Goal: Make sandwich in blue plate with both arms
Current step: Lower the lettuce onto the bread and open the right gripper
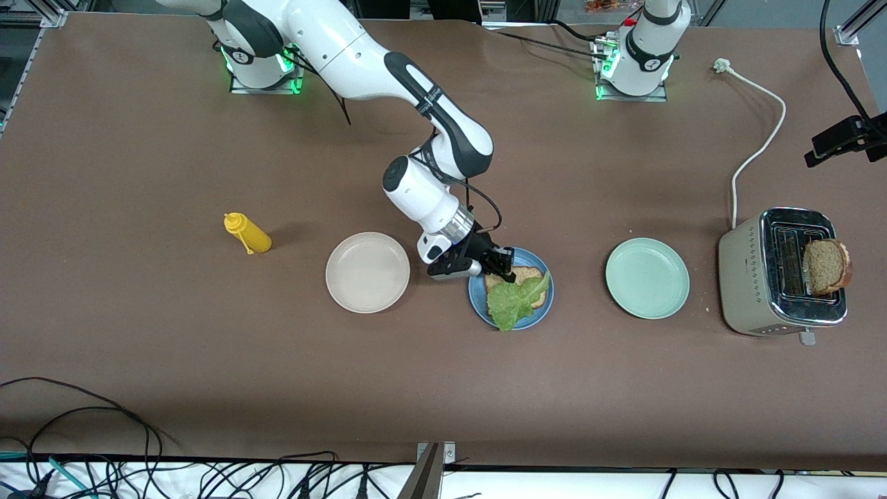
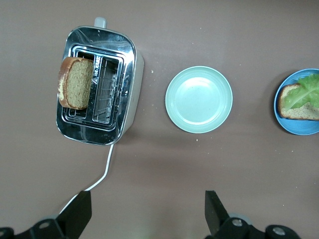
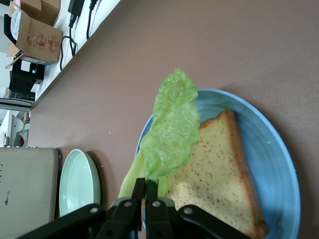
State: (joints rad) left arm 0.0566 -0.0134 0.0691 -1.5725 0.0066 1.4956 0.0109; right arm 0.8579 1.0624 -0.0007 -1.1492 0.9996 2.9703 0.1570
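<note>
Lettuce going onto the bread in the blue plate (image 1: 542,315).

Right claw (image 1: 508,272), pressed together on the lettuce leaf's (image 1: 513,303) stem over the bread slice (image 1: 523,278), should lower and centre it before releasing; left claw (image 2: 147,211) waits spread above the desk (image 1: 208,360), near the toaster (image 1: 776,277) holding the second slice (image 1: 824,265).

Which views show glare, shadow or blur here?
Front view: even light, soft shadow beside the yellow bottle. Left wrist view: bright reflections on the toaster, left hand in dark silhouette. Right wrist view: right hand slightly soft, lettuce leaf sharp.
</note>
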